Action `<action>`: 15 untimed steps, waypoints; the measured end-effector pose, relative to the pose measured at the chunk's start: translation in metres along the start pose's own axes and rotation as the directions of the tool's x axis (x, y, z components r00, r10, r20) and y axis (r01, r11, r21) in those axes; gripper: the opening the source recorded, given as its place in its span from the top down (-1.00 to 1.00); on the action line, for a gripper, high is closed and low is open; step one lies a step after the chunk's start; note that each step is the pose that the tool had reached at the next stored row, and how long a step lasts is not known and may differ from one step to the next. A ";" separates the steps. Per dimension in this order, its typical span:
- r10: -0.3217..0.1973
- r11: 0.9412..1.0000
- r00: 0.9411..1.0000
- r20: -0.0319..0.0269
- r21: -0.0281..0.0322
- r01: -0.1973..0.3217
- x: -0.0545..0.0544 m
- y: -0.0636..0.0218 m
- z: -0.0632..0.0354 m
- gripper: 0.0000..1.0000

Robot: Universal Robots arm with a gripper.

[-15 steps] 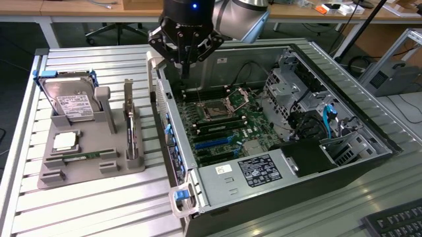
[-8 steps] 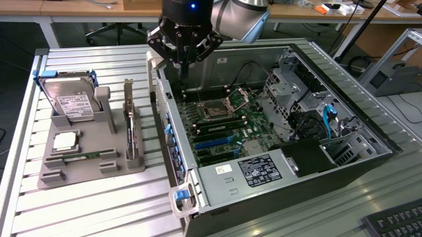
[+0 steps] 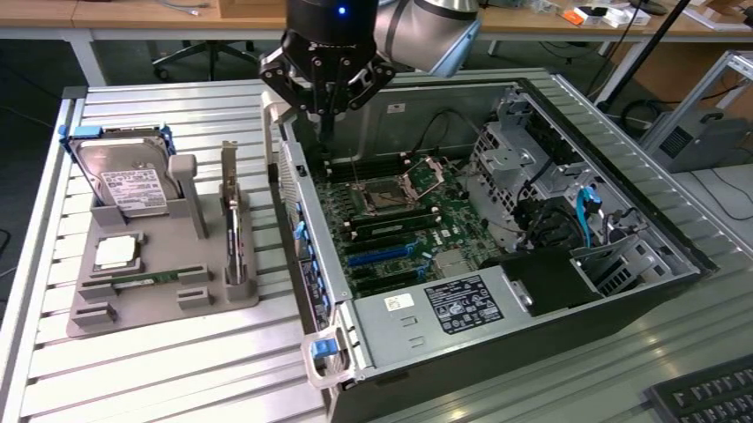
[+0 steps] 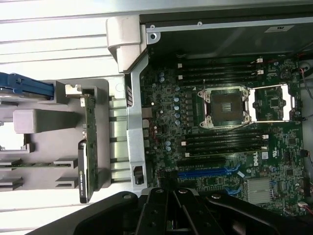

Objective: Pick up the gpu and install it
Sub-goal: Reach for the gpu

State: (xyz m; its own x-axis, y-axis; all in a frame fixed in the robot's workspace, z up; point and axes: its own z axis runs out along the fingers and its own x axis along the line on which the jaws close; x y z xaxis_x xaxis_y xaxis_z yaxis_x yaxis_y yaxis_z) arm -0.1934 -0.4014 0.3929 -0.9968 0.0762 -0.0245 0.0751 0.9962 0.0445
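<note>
Your gpu (image 3: 238,233) (image 4: 89,142) stands on edge in the gray holder (image 3: 141,308), near the hard drive (image 3: 130,185) and just outside the case (image 3: 495,352). Your gripper (image 3: 323,123) (image 4: 168,210) hangs clenched on nothing over the case wall nearest the holder, above the motherboard (image 4: 220,161) and apart from the gpu.

— What is lying under everything here?
— A pale slatted metal table (image 3: 153,370) is stretching across most of the scene, and even light is falling on its ribs.
— And beyond it?
— Wooden desks (image 3: 118,13) are standing along the far edge. A wheeled chair base (image 3: 206,55) is sitting beneath them on a dark floor (image 3: 30,106).
— Anything on the exterior view's right?
— An aluminium frame (image 3: 720,84) is rising there with a grey box (image 3: 706,141) sitting beside it, a black pole (image 3: 641,40) is slanting across the far corner, and a dark keyboard (image 3: 706,397) is poking in at the near corner.
</note>
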 end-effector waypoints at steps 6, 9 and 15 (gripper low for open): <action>0.000 1.000 1.000 0.000 0.000 0.000 0.001 -0.0001 -0.0001 0.79; 0.000 1.000 1.000 0.000 0.000 0.000 0.002 -0.0002 -0.0001 0.79; 0.000 1.000 1.000 0.000 0.000 0.000 0.004 -0.0003 -0.0001 0.79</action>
State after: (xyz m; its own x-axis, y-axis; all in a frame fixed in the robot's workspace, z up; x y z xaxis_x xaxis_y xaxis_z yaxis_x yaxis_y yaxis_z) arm -0.1969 -0.4014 0.3929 -0.9968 0.0762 -0.0245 0.0751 0.9962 0.0445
